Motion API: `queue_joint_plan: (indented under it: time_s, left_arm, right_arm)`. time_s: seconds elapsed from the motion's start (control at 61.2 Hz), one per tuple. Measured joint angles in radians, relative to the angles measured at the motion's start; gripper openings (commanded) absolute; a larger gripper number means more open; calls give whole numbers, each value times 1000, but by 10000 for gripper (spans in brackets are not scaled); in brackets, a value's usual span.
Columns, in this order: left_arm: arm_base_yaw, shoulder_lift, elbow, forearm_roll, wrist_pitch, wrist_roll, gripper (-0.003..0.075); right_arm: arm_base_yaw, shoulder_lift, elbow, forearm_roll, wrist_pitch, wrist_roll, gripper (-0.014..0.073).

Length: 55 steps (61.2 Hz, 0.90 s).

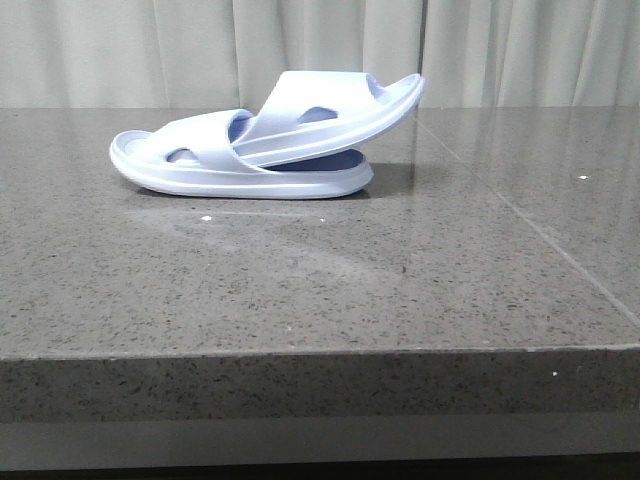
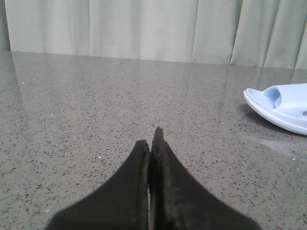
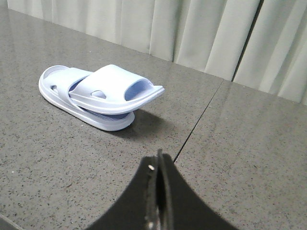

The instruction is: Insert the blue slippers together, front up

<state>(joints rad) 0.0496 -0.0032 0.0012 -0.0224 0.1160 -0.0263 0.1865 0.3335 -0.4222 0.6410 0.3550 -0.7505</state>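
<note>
The blue slippers (image 1: 250,150) sit nested on the grey stone table toward the back. One lies flat, and the other is pushed under its strap with its free end tilted up to the right (image 1: 390,100). In the right wrist view the pair (image 3: 100,96) lies well ahead of my right gripper (image 3: 158,160), which is shut with nothing in it. My left gripper (image 2: 152,140) is shut and empty too. Only one end of the lower slipper (image 2: 280,108) shows in the left wrist view, far off to the side. Neither arm shows in the front view.
The speckled grey table (image 1: 320,290) has a front edge near the camera and a thin seam line (image 1: 520,215) running across its right part. Pale curtains (image 1: 320,45) hang behind the table.
</note>
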Motion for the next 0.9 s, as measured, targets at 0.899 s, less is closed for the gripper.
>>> queue_joint_plan:
  time_s: [0.899]
  left_arm:
    - [0, 0, 0, 0, 0, 0, -20]
  right_arm:
    - [23, -76, 225, -476, -219, 685, -106]
